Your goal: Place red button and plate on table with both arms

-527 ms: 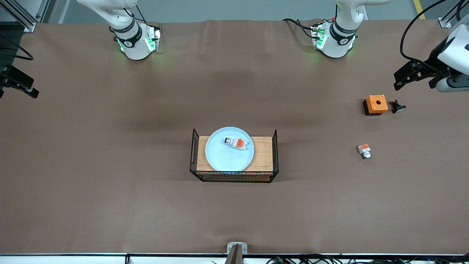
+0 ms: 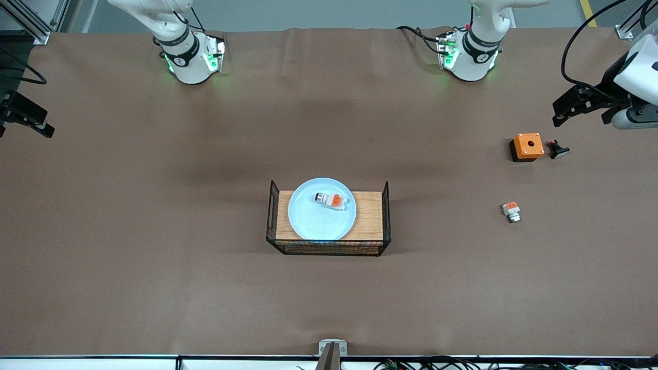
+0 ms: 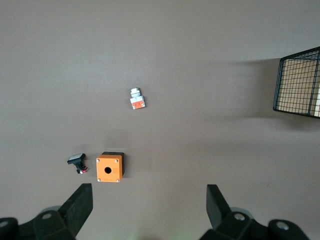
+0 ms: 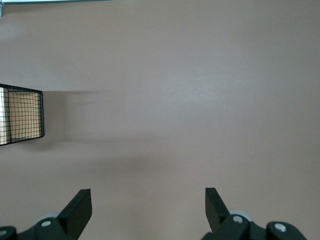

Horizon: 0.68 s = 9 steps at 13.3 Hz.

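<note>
Nothing is changed from half a second ago: button (image 2: pixel 331 200) is lying in the plate (image 2: pixel 311 221), plate is sitting on the crate (image 2: pixel 370 216) mid-tabletop (image 2: pixel 154 205), so the task is judged not started. Left tool (image 3: pixel 150 210) is held high over the orange box (image 3: pixel 109 167) end, fingers apart, nothing gripped. Right tool (image 4: pixel 148 210) is held over bare tabletop at its own end (crate corner just in view), fingers apart too. Both arms are waiting.
</note>
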Available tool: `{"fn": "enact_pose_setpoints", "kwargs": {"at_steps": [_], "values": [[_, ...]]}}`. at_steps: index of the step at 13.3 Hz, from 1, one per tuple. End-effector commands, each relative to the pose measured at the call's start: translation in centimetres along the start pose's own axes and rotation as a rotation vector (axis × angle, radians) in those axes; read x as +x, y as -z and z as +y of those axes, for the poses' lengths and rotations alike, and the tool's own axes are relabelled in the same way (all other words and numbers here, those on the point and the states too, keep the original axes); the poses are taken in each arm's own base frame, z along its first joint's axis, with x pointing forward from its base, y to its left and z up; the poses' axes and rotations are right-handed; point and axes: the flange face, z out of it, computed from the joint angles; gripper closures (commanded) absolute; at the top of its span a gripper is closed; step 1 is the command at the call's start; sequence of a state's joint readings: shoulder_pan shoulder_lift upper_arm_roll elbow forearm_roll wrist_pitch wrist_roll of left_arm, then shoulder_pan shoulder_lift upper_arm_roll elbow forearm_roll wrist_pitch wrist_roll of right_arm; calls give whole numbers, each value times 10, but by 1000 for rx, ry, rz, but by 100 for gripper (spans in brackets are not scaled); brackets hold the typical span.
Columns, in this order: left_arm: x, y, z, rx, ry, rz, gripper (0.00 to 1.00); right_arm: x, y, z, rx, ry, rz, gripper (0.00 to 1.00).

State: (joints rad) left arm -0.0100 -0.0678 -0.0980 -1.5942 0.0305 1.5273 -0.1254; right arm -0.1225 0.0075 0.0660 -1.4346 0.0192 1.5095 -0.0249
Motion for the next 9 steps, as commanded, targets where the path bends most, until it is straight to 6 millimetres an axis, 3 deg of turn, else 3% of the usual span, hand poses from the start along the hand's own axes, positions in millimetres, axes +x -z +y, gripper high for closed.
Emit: {"fn": "enact_pose_setpoints", "kwargs": {"at_steps": [1, 4, 5, 9], "values": [[8, -8, 3, -12, -25, -23, 0, 2, 4, 4, -12, 0, 1, 0], [13, -10, 25, -19, -30, -24, 0, 2, 4, 2, -12, 3, 1, 0], [18, -3, 41, -25, -34, -6, 0, 2, 4, 2, -11, 3, 1, 0], [40, -16, 90, -76, 121, -32, 0, 4, 1, -2, -7, 9, -2, 0]]}}
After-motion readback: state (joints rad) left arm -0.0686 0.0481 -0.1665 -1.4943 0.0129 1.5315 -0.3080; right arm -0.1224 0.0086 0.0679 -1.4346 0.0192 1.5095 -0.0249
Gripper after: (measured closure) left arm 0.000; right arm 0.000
